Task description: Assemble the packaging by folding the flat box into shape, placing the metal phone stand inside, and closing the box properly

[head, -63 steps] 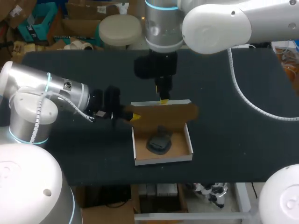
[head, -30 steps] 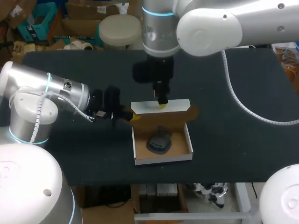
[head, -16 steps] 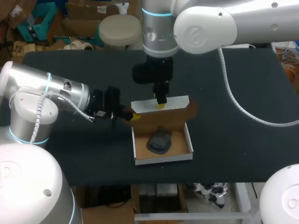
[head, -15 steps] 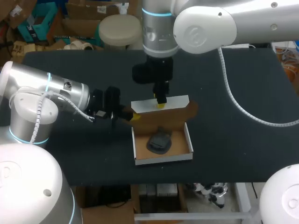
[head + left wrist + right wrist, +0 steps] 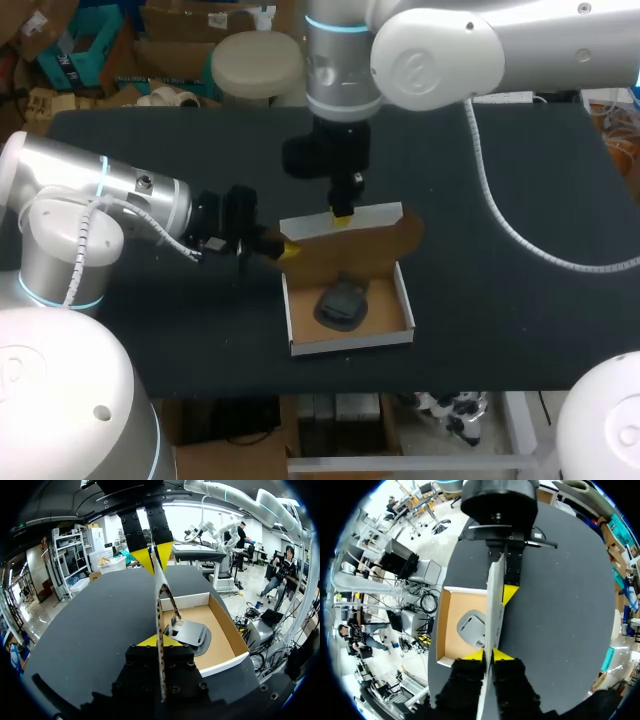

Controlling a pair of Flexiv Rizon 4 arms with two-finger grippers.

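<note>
Standing nearly upright from the far wall of the open box (image 5: 350, 342), the lid (image 5: 372, 236) is held in two places. The left gripper (image 5: 287, 250) has its fingers clamped on the lid's left end, and the right gripper (image 5: 341, 214), reaching down from above, has its fingers clamped on the lid's top edge. The phone stand (image 5: 340, 303) lies on the floor of the box, which sits near the middle of the dark table (image 5: 500, 260).

Even overhead light: the table (image 5: 520, 260) is dull and dark, with soft glare on the right arm (image 5: 440, 55) and bright box (image 5: 350, 342) walls.
</note>
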